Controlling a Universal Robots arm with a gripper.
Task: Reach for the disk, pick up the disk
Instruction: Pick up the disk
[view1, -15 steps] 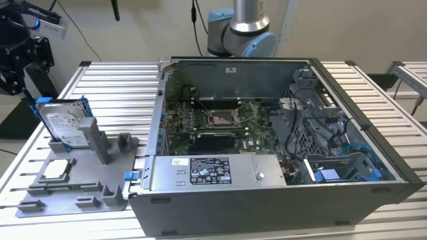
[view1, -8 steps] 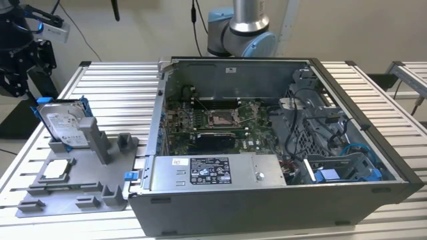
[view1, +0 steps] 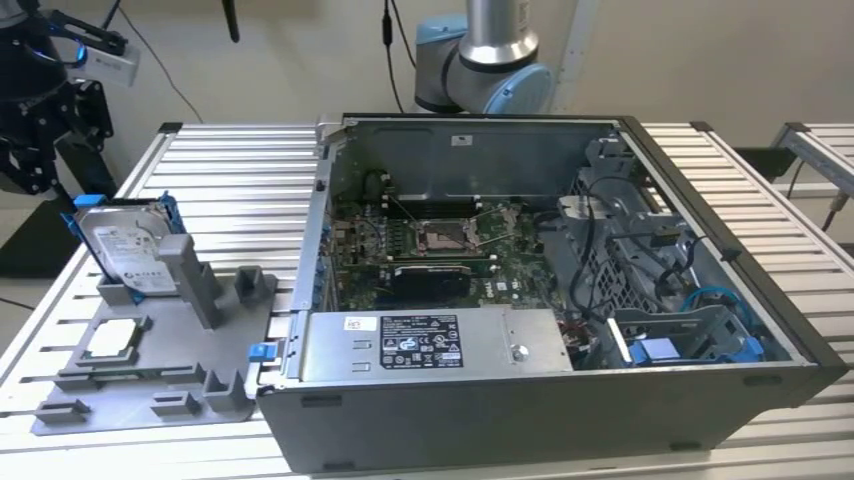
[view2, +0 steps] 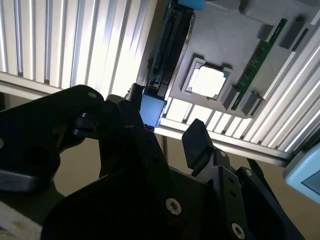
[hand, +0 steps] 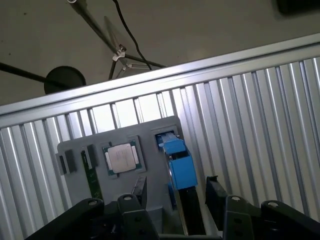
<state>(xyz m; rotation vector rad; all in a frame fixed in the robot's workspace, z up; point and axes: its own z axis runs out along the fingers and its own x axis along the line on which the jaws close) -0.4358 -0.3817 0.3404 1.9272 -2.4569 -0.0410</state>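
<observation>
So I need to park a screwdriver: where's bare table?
Bare table slats lie beyond the grey fixture at the exterior view's left, and past the computer case at the exterior view's right. Crowded: the fixture, holding the disk and chip.

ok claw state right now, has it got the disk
Claw: open, holding nothing; it hangs above the disk, which stands on edge in the grey holder.

One disk (view1: 127, 245), one square chip (view1: 114, 338) and one memory stick (view2: 257, 57) on one grey tray (view1: 174, 372); beside the tray, one open computer case (view1: 534, 430)
</observation>
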